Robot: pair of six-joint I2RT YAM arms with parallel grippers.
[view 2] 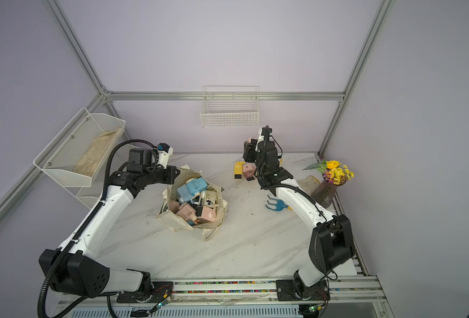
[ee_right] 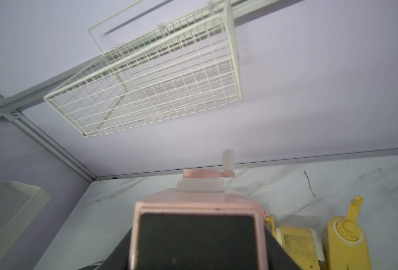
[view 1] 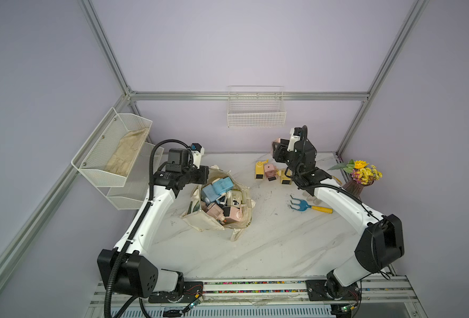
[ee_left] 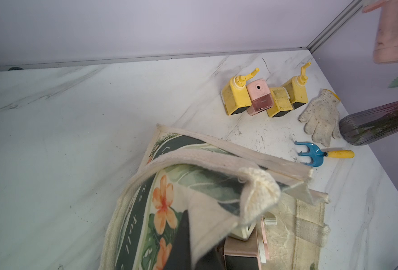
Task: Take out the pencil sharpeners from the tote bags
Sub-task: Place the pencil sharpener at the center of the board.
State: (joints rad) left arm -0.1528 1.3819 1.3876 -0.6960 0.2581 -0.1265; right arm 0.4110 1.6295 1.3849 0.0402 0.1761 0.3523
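Hiding left tool [view 1: 204, 176], clamping cream tote bag [view 1: 200, 223] rim; right tool [view 1: 276, 150] gripping half-hidden pink pencil sharpener [ee_right: 196, 233] above far worktop [view 1: 269, 242].

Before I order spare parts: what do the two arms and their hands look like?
Both arms match: smooth white link shells between bulky black joint housings, on black bases bolted to a silver rail. A black ribbed cable conduit runs up each arm and loops over the wrist. The left hand and right hand are black and blocky, each with a white camera mount behind it.
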